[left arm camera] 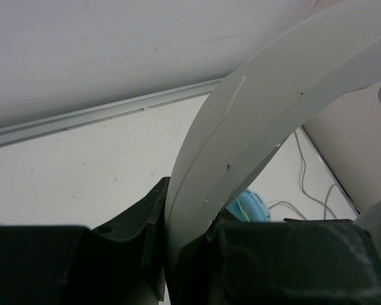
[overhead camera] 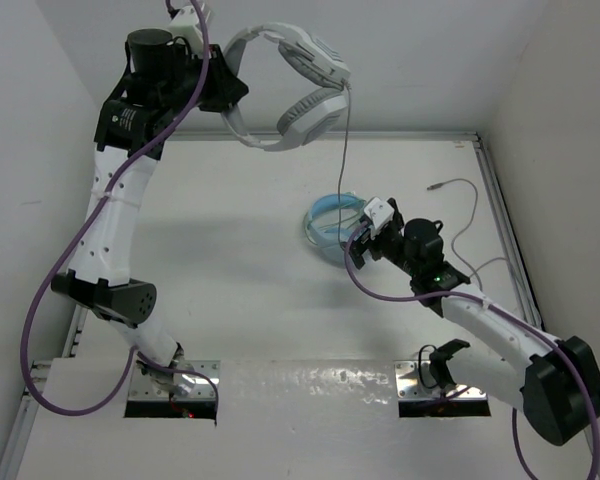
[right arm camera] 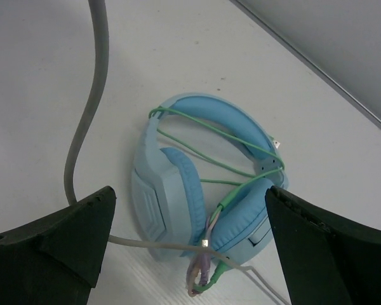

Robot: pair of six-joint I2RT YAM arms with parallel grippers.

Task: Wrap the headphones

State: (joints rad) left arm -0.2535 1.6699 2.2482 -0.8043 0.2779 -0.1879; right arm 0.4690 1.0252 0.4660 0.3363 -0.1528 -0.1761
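Observation:
The white headphones (overhead camera: pixel 298 88) hang high at the back, and my left gripper (overhead camera: pixel 228 95) is shut on their headband. In the left wrist view the white headband (left arm camera: pixel 260 108) is pinched in the left gripper (left arm camera: pixel 190 219). Their thin grey cable (overhead camera: pixel 344 150) drops to the table and trails right to its plug (overhead camera: pixel 435 185). My right gripper (overhead camera: pixel 372 222) stands open well above the table. In the right wrist view the right gripper (right arm camera: pixel 189 194) holds nothing, while the grey cable (right arm camera: pixel 92 95) runs down past the left finger (right arm camera: pixel 63 241) and crosses low between the fingers.
Light blue headphones (right arm camera: pixel 178 184) wound with a green cord lie on the table right under my right gripper, and show as light blue headphones (overhead camera: pixel 330 220) from above. White walls close the table at the back and both sides, with a metal rail (overhead camera: pixel 500 220) along the right edge.

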